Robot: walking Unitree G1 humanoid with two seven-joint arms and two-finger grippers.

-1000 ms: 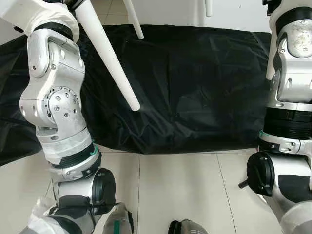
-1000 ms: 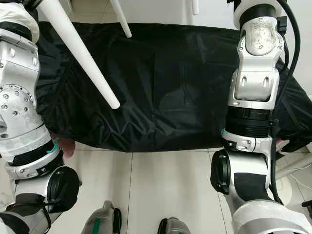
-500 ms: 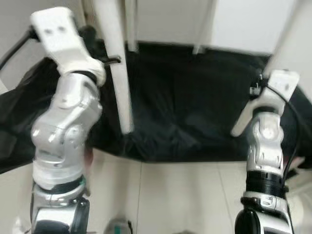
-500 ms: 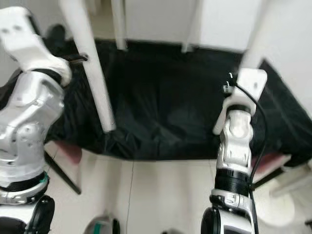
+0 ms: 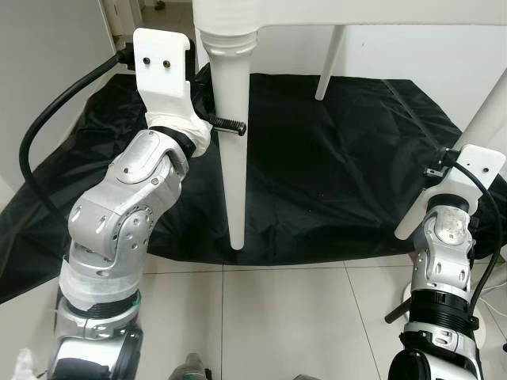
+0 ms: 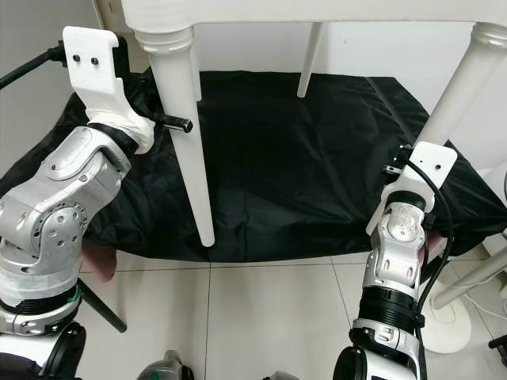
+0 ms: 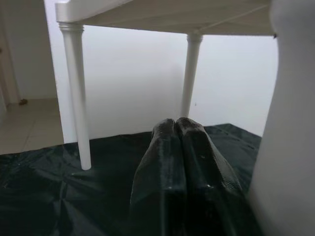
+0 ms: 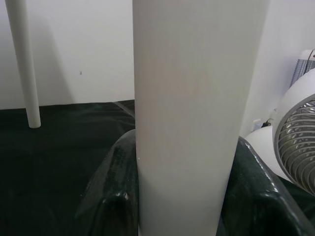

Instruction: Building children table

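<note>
Now the white table (image 6: 317, 9) stands upright on the black sheet (image 5: 333, 166), its legs running nearly straight up and down. The right gripper (image 8: 167, 206) has its two fingers spread round the near right leg (image 6: 463, 87), one on each side and seemingly pressed against it, so that arm looks to be steadying the table. The left gripper (image 7: 178, 162) has its fingers pressed together with nothing between them; it sits just beside the near left leg (image 5: 234, 158), on the robot's left of it. Any further shift of the table probably depends on the right arm, since it alone has a hold
</note>
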